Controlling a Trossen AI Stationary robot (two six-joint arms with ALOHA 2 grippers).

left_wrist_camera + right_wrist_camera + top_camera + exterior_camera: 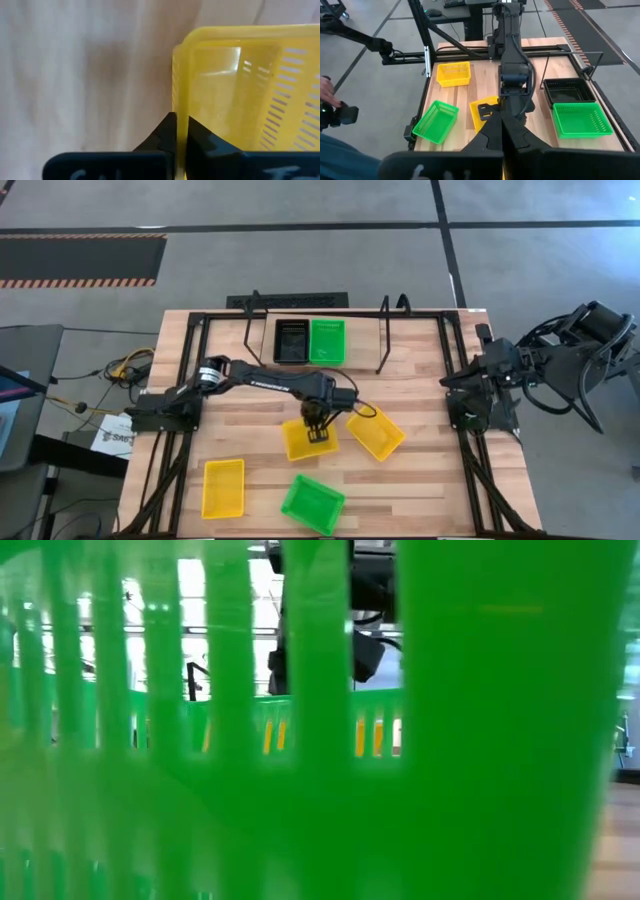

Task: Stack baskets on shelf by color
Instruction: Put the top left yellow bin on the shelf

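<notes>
Baskets visible, counted from the high view: six.
- Yellow, three: one at table centre (309,438), its wall pinched between the closed jaws of the left gripper (317,431); one just beside it, tilted (375,433); one near the table's front left (223,487).
- Green, two: one at the table's front (313,503), close against the low camera; one on the shelf (327,340).
- Black, one (292,341), on the shelf, touching the green one.

Shelf (262,302): one, at the far edge of the table.

Right gripper (501,131): parked at the table's right edge, jaws shut, holding nothing.

Writing: white lettering on the left arm's link, too small to read.
</notes>
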